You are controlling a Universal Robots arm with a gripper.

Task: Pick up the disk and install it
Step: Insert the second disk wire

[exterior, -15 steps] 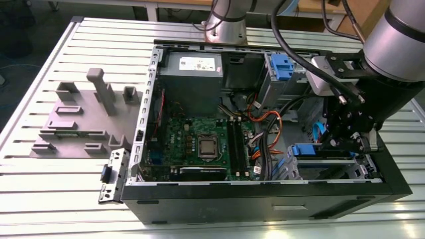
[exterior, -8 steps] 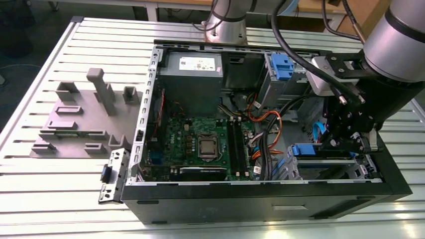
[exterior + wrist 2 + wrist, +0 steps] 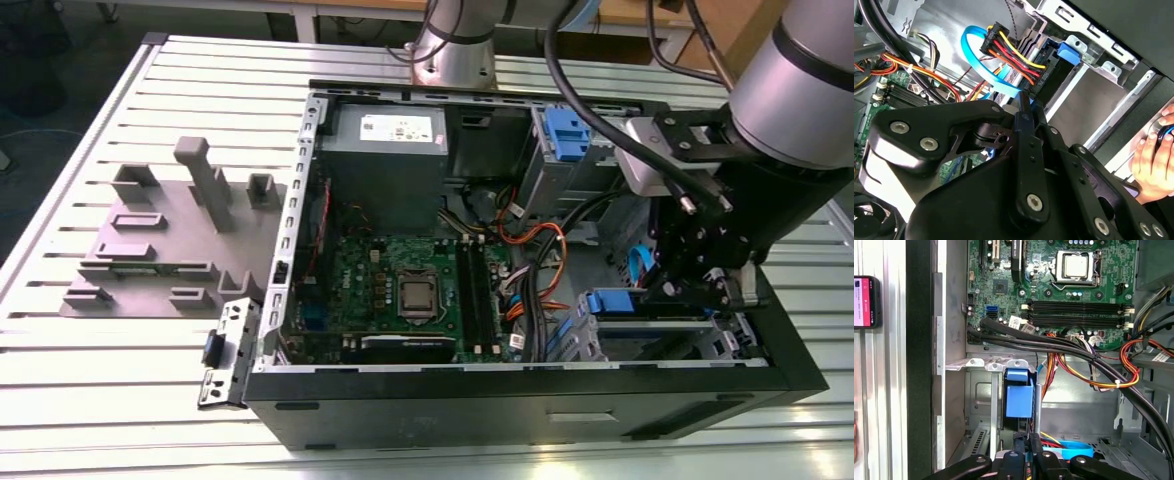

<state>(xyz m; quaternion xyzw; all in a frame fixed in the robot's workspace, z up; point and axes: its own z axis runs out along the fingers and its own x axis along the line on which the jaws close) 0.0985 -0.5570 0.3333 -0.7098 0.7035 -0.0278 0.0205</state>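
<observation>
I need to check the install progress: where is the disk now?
The disk stands edgewise in the drive cage at the case's front corner, on the exterior view's right, under the gripper.

Overhead exterior; wrist views inside case (image 3: 534, 400)

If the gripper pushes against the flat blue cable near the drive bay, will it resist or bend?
The flat blue cable probably bends easily: it already curves in a loose loop. It is thin and ribbon-like, so likely light. Plugged in beside the black connector, it may spring back instead of moving away.
</observation>
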